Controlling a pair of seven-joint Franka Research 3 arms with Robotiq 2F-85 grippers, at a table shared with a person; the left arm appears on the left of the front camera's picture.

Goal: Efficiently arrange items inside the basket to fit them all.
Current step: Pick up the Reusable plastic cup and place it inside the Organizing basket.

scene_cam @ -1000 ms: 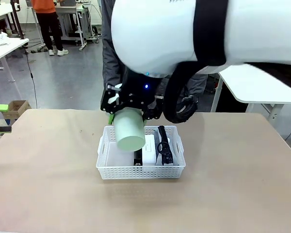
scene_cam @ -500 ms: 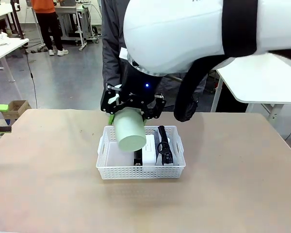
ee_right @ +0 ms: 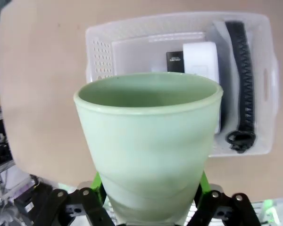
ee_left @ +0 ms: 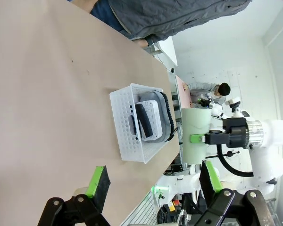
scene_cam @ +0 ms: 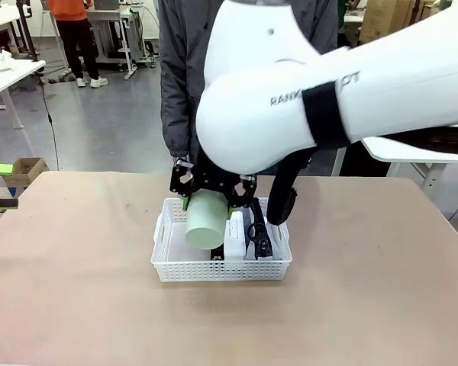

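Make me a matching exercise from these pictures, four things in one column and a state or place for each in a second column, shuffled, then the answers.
Things:
1. pale green cup
2. white basket
3. left gripper
4. black strap

States or places:
A. open, holding nothing
B. lying along one side inside the basket
C. gripped by the right gripper above the basket
D. resting on the tan table

Pairs: 1-C, 2-D, 3-A, 4-B

Right arm reaches across the middle, wrist bent down, right gripper (scene_cam: 208,200) pointing almost straight down, fingers clamped on both sides of a pale green cup (scene_cam: 205,219) (mouth facing the far side). Left gripper (ee_left: 153,181) hangs free, jaws spread wide, nothing between the pads.
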